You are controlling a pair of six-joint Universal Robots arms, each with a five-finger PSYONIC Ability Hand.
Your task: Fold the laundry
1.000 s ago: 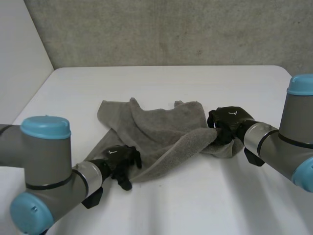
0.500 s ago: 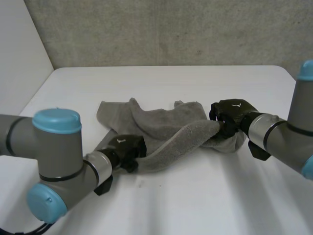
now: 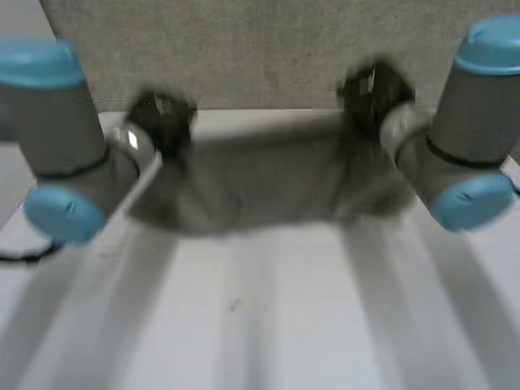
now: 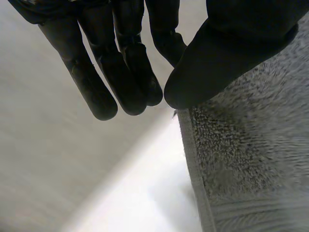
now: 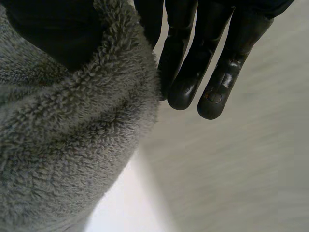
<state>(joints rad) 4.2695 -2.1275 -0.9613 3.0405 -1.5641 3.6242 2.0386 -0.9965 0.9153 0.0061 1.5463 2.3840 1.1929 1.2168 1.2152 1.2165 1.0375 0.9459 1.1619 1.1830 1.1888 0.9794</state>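
I am watching the left hand (image 3: 162,120) holding one upper corner of the grey towel (image 3: 260,183) up off the white table (image 3: 244,317). In its wrist view the thumb (image 4: 231,48) is pressing down on the towel's hemmed edge, right at the corner. The fingers (image 4: 120,77) are lying straight and close together beside the edge of the cloth. The finger nearest the thumb is meeting it across the fabric, so I am reading this as a pinch rather than a loose rest. The other fingers are reaching out past the edge and touching nothing.

The right hand (image 3: 372,88) is holding the opposite upper corner at about the same height. In its wrist view its thumb (image 5: 53,29) is sinking into the thick pile. Its fingers (image 5: 193,72) are running straight along the other side of a rolled fold of towel. The cloth is bunching between thumb and fingers, with the fingertips sticking out beyond it, bare.

From the head camera the towel is hanging spread between the two hands, in front of the grey wall (image 3: 260,49). Its top edge is sagging a little in the middle. Its lower edge is hanging down toward the far part of the table, and I cannot tell whether it is touching the surface.
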